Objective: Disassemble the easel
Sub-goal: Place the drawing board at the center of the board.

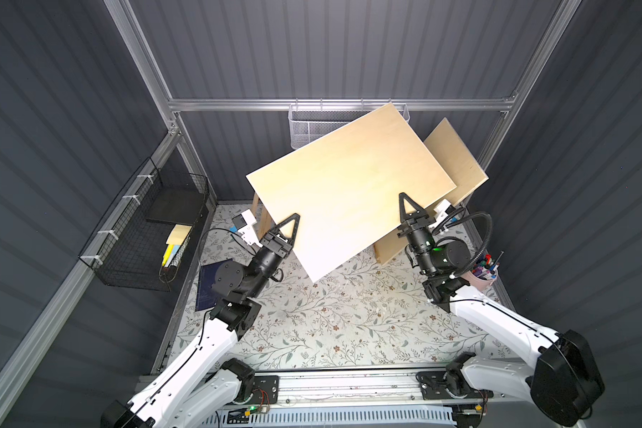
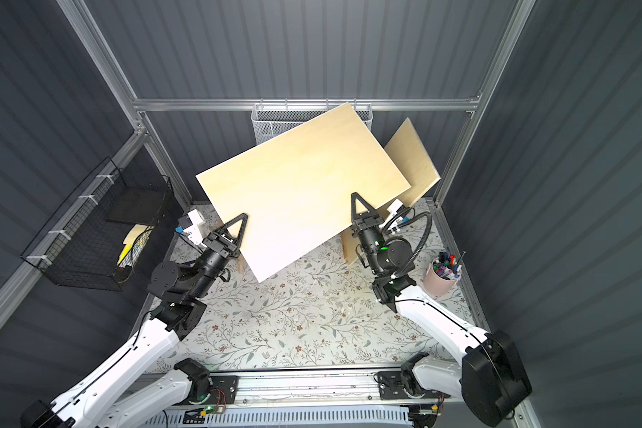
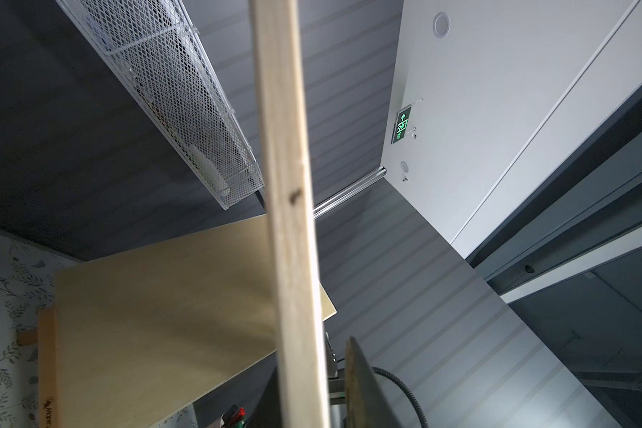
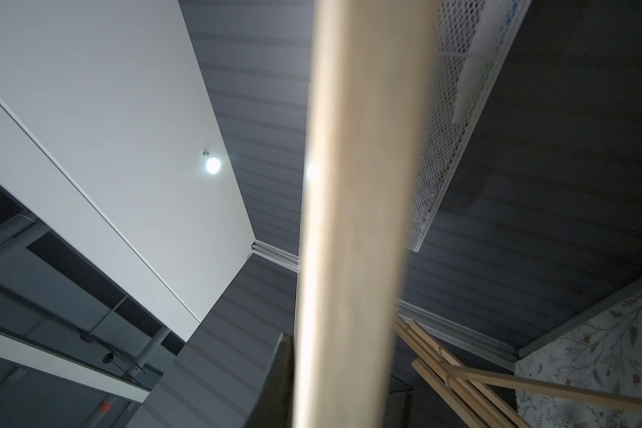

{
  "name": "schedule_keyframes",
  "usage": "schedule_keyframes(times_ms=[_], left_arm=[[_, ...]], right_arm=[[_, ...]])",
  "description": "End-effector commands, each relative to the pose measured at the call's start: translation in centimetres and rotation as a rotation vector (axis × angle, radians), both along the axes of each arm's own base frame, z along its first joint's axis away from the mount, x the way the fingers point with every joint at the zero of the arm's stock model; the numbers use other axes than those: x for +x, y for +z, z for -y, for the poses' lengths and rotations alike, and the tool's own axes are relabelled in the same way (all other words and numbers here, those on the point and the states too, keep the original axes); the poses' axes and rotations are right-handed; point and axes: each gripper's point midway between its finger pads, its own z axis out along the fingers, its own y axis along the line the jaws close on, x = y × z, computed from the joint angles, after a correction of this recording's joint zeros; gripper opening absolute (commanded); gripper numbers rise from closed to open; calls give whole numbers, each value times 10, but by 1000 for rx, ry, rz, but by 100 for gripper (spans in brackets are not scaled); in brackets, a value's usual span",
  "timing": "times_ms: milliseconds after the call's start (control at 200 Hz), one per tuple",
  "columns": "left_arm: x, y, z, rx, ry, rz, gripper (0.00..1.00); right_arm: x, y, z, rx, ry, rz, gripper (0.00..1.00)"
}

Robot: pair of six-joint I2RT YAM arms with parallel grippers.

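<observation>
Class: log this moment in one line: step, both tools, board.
step: board removal | left tool: closing on board edge | right tool: shut on adjacent edge | board: tilted above easel frame

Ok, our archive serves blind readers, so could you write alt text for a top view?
The left gripper closes on one edge of a wooden board and the right gripper clamps an adjacent edge, holding it tilted above the floral table. A second wooden panel shows behind it, and a pink cup of pens sits by the right arm.
</observation>
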Motion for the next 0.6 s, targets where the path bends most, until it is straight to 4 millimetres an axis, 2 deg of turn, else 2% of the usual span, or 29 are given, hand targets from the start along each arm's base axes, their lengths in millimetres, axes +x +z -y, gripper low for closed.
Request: schedule_keyframes(times_ms=[0,20,115,250,335,445,485,595], left_arm=[[-51,88,2,-61,-92,348,22],[-52,88,6,-44,-109,356,21],[-52,88,18,22,-140,392,17],[-55,90,18,46,-127,413,6],[-63,93,15,45,-129,451,4],[-81,102,13,43,-155,534,8],[-87,106,13,51,-157,564,12],[-92,112,15,91,-154,604,19]], right_arm=[[-3,-37,-48,-411,57,45,0],[-10,-27,-44,-405,52,72,0],[-13,-22,-43,-426,45,89,0],[-13,-23,-41,-455,39,73,0],[-11,-26,-44,-471,52,58,0],[-10,-28,-45,-484,55,65,0],[-10,-28,-44,-481,57,61,0],[-9,-28,-43,-472,75,48,0]])
